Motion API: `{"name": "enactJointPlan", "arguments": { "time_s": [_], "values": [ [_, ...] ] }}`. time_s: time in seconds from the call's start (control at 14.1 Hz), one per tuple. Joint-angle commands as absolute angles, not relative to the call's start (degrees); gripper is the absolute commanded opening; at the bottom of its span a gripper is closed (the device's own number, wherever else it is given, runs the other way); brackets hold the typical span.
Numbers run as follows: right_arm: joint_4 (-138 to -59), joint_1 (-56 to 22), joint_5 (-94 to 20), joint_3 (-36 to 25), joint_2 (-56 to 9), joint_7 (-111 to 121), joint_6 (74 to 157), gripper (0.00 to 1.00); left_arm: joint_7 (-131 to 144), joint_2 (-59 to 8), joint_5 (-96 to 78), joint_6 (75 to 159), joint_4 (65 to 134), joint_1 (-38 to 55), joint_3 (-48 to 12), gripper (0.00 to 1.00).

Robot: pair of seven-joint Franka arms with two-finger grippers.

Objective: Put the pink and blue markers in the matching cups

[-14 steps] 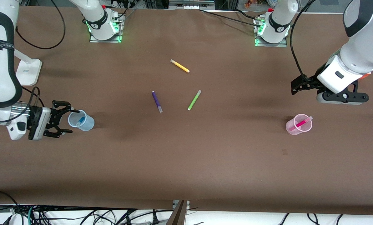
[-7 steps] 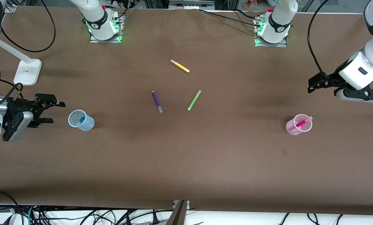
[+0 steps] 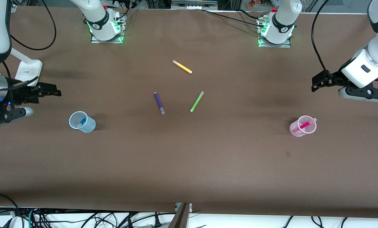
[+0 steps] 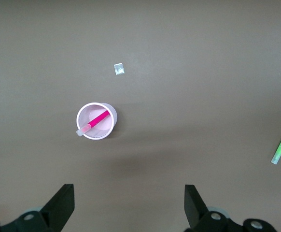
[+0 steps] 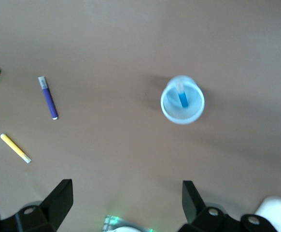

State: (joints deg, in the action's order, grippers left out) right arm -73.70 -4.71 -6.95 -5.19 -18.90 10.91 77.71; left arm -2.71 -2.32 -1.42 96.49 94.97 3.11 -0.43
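The pale blue cup (image 3: 82, 122) stands upright toward the right arm's end of the table, with the blue marker (image 3: 80, 123) inside it. The pale pink cup (image 3: 303, 126) stands toward the left arm's end, with the pink marker (image 3: 304, 124) leaning in it, its tip past the rim. My right gripper (image 3: 51, 91) is open and empty, up in the air beside the blue cup (image 5: 182, 99). My left gripper (image 3: 317, 83) is open and empty, up in the air beside the pink cup (image 4: 96, 121). Each wrist view looks down on its cup and marker (image 5: 183, 98) (image 4: 94, 121).
A yellow marker (image 3: 182, 66), a purple marker (image 3: 159, 103) and a lime green marker (image 3: 196, 101) lie loose at mid-table. A white stand base (image 3: 28, 72) sits near the right gripper. A small pale patch (image 4: 119, 69) marks the table near the pink cup.
My right gripper has drawn back from the blue cup's rim toward its end of the table. My left gripper has pulled away toward its own end. Cups and markers have not moved.
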Motion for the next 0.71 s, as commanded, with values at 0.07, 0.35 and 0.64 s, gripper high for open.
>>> {"name": "enactJointPlan", "arguments": {
  "time_s": [0.07,0.35,0.64],
  "values": [
    [-88.55,-4.13,-2.99,-1.67,-4.87,0.63,78.22,1.0,-4.39,-0.53,-2.37,95.98,96.33,4.13,0.7,1.0],
    [-91.76,-3.87,-1.06,-1.93,2.62,1.14,77.35,1.0,-4.48,-0.53,-2.37,95.98,96.33,0.2,-2.78,1.0],
    [-87.19,-4.13,-1.23,-5.36,1.32,1.58,73.92,1.0,-4.39,-0.79,-2.46,96.06,96.33,-3.17,-7.3,1.0]
  ]
}}
